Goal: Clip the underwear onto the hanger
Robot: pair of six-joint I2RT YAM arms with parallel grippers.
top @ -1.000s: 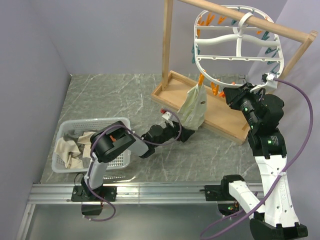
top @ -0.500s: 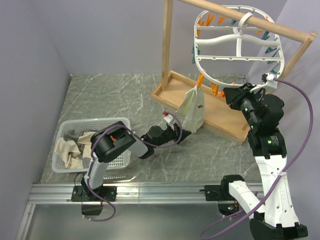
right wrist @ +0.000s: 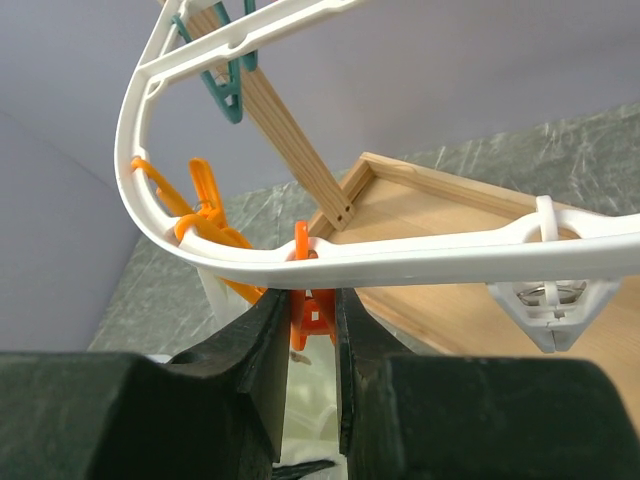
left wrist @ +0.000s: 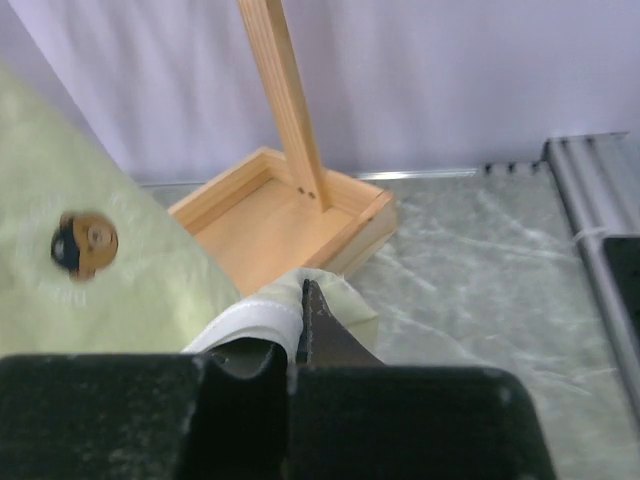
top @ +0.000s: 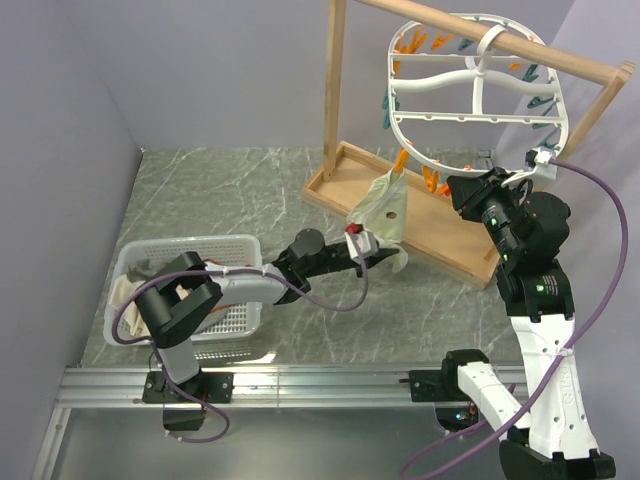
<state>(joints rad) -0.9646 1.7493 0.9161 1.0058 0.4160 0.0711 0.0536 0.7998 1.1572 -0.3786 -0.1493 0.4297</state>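
The wooden frame stand (top: 333,90) carries the hanger (top: 393,125) on its top bar. The underwear (top: 385,205) hangs below the hanger's low rim, with 1 top corner apparently caught in an orange pin (top: 401,160). From there its long axis slants down and left. My left gripper (top: 362,238) is clamped tight on the lower free edge, just above the stand's tray. My right gripper (right wrist: 312,325) stands narrow, pinching a second orange clothespin (right wrist: 313,303) on the rim, to the right of the hung corner. So the free edge lies below and left of that pin. I judge the left arm must carry it up and right into the pin's mouth.
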